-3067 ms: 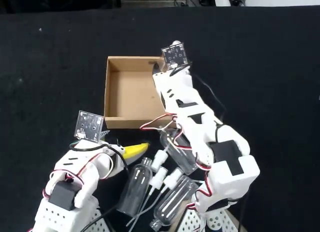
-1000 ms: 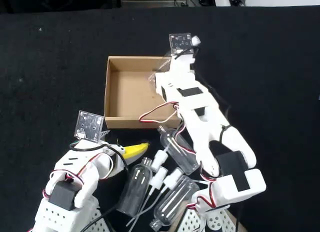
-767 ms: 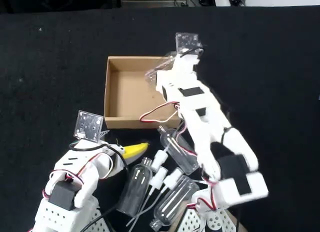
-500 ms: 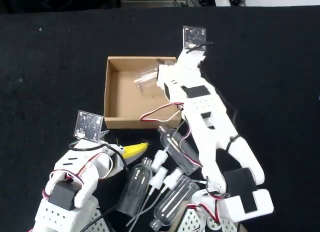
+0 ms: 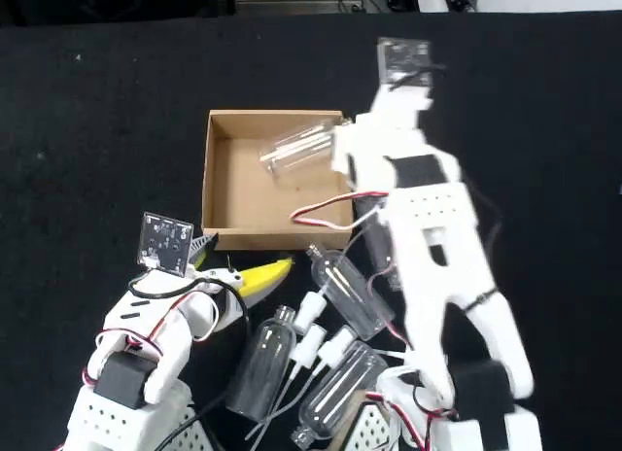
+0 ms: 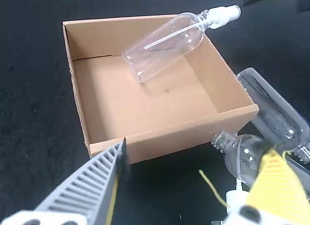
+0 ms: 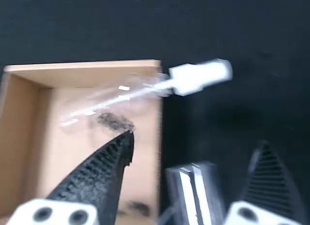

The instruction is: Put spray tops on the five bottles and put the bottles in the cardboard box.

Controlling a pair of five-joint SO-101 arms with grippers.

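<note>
At the lower middle of the high view, three clear plastic bottles point(image 5: 262, 364) are seen lying on their sides close together on the black cloth table point(image 5: 97, 130), which has a fine matte weave. The bottles are smooth cylinders with rounded shoulders and narrow threaded necks. White spray tops point(image 5: 311, 310) with thin dip tubes are laid loose among them, touching the bottles.

At the lower left of this view the left gripper point(image 5: 248, 257) is found just beside the bottles, near the front wall of the box. One ribbed grey finger and one yellow finger are seen in the left wrist view, and the jaws of this gripper point(image 6: 196, 152) are spread wide with nothing held between them.

Above the bottles, at the upper middle of the high view, the cardboard box point(image 5: 207, 179) is placed. It is square and open at the top, with plain brown walls and a flat floor.

One capped bottle point(image 5: 301, 148) is inside the box, tilted: its base is down in the box and its neck is laid against the far right corner of the rim. Its white spray top point(image 6: 220, 14) reaches out over the rim.

The right gripper point(image 7: 196, 140) is held beyond the right wall of the box. Its two ribbed black fingers are set wide apart and are empty; the capped bottle is not touched by them.
</note>
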